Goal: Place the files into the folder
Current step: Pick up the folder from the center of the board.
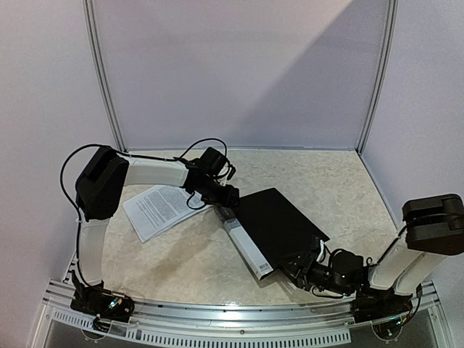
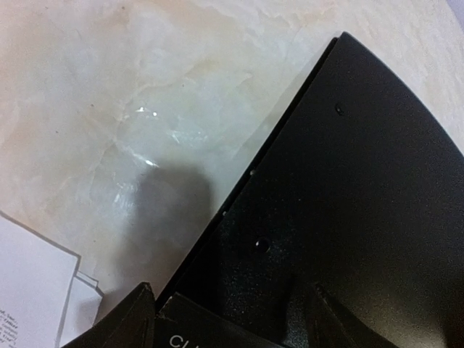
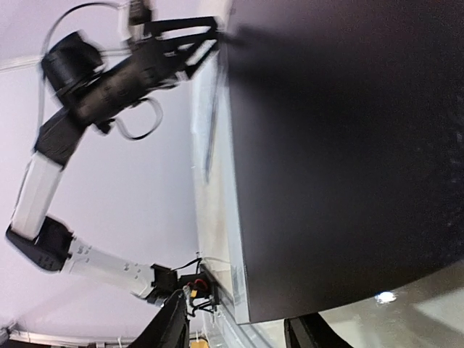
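Looking down from above, we see the black folder (image 1: 279, 221) in the middle of the table (image 1: 319, 181) with its near end lifted off it. It is turned at a slant. Its white spine strip (image 1: 246, 250) runs along its left side.

The left gripper (image 1: 226, 196) sits at the far left corner of the folder. From the left wrist, we see its two fingers (image 2: 134, 322) standing wide apart. One finger is just off the folder's edge, over the table. The other is over the black cover. The corner of the folder lies between them. The fingers are spread and we see them squeezing nothing.

The right gripper (image 1: 299, 270) sits low at the near corner of the folder, close to the end of the white strip. From the right wrist, we see its fingers (image 3: 170, 326) on each side of the folder's edge. We cannot tell if they are pinching it or just sitting beside it.

The files (image 1: 156, 209) lie on the table to the left of the folder, under the left arm. They are white sheets with black print. They are a little apart from the folder and no gripper touches them.
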Robot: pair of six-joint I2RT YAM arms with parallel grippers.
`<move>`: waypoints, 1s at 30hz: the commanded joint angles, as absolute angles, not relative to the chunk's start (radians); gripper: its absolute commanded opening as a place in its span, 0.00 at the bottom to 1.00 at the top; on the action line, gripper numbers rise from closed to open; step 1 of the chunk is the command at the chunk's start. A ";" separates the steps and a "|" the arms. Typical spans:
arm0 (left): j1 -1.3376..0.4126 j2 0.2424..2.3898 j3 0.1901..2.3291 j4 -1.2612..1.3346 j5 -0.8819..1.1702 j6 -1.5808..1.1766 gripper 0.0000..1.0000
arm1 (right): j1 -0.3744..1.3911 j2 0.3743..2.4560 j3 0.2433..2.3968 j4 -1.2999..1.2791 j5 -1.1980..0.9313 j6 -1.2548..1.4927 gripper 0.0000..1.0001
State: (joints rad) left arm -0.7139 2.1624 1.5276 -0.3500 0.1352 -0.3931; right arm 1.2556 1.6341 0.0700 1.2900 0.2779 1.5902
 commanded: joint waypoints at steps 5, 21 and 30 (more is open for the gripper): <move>-0.752 2.173 1.505 -0.337 0.261 -0.409 0.68 | 1.242 1.485 0.107 1.189 0.358 1.417 0.43; -0.752 2.054 1.516 -0.317 0.118 -0.337 0.74 | 1.256 1.254 0.035 0.899 0.542 1.246 0.18; -0.850 1.948 1.453 -0.319 -0.104 -0.275 0.75 | 1.262 1.069 -0.110 0.774 0.737 1.237 0.10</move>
State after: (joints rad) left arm -0.7677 1.9820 1.4906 -0.3161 0.0128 -0.3210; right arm 1.2564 1.0924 0.0536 0.8368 0.6308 1.2510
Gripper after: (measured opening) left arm 0.752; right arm 0.091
